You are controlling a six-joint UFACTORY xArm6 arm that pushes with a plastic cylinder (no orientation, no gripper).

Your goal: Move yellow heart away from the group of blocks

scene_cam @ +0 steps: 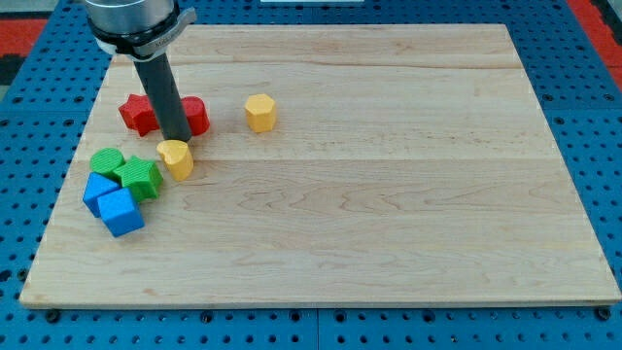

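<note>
The yellow heart [176, 158] lies at the view's left, just right of a green block cluster. My tip [178, 139] stands right at the heart's top edge, touching or nearly touching it. A red star [138, 113] and a red block [197, 116] sit just above, partly hidden by the rod. A green round block [106, 160] and a green block [142, 179] lie left of the heart. Two blue blocks [98, 189] [121, 211] lie below them. A yellow hexagon [259, 113] sits apart to the right.
The wooden board [389, 194] lies on a blue pegboard surface [593, 117]. The arm's housing [131, 21] hangs over the board's top left corner.
</note>
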